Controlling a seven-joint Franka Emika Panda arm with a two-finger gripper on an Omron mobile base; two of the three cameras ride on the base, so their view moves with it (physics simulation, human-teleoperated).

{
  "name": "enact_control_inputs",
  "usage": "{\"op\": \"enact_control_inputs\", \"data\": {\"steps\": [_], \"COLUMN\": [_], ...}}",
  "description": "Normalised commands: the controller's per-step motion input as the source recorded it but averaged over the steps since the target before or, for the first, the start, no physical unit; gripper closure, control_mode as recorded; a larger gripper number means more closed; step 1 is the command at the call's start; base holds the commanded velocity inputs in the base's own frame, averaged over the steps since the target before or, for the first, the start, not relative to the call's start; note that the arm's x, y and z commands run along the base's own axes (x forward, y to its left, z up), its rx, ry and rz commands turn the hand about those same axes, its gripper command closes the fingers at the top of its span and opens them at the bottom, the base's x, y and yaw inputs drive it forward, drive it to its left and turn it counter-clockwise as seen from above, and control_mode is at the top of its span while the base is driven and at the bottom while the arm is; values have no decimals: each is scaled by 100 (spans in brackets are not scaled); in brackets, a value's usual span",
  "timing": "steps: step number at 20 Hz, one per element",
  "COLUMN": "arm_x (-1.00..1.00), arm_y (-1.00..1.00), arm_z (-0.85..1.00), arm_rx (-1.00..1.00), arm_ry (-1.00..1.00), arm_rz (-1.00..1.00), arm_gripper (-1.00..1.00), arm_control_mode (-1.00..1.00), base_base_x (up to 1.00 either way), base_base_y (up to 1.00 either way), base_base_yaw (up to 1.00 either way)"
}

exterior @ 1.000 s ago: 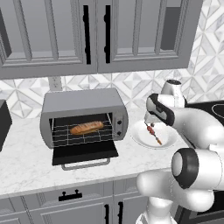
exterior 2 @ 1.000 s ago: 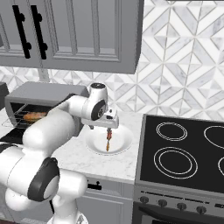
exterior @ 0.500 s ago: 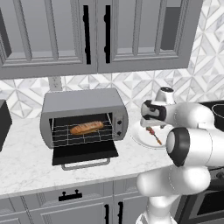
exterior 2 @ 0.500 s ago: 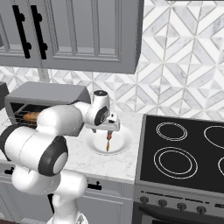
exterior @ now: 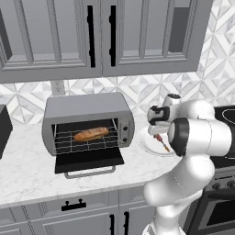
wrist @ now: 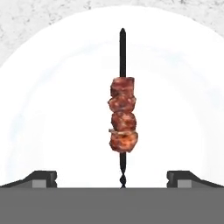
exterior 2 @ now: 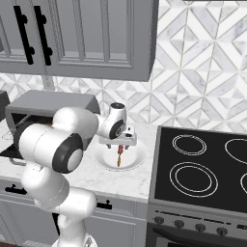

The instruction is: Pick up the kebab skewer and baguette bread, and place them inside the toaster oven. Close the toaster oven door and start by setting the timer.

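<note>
The kebab skewer point(wrist: 123, 118), a dark stick with reddish-brown chunks, lies on a white plate point(wrist: 52, 109) right of the toaster oven point(exterior: 87, 110). My gripper point(wrist: 113, 178) hangs just above it, open, one fingertip on each side of the stick's near end. From the base, the gripper point(exterior 2: 119, 144) points down over the skewer point(exterior 2: 118, 157). The baguette bread point(exterior: 92, 134) lies on the wire rack inside the oven. The toaster oven door point(exterior: 89, 160) is folded down flat, its bar handle at the front.
A black stovetop point(exterior 2: 202, 169) sits right of the plate point(exterior 2: 130, 164). A black box appliance point(exterior: 3, 128) stands at the counter's far left. Grey wall cabinets point(exterior: 92, 36) hang above the oven. My own elbow bulks in front of the plate in the left base view.
The gripper has come down a little closer to the skewer on the plate, and my elbow has swung across. The skewer, the baguette and the oven door have not moved.
</note>
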Motion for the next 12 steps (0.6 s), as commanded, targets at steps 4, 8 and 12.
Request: {"op": "enact_control_inputs", "data": {"steps": [4,8,12], "arm_x": [21,24,23], "arm_y": [0,0,0], "arm_z": [-33,-31,-25], "arm_rx": [0,0,0], "arm_ry": [1,2,4], "arm_rz": [5,4,5], "arm_gripper": [-100,-100,-100], "arm_control_mode": [-100,-100,-100], "base_base_x": [0,0,0], "base_base_y": [0,0,0], "base_base_yaw": [0,0,0]}}
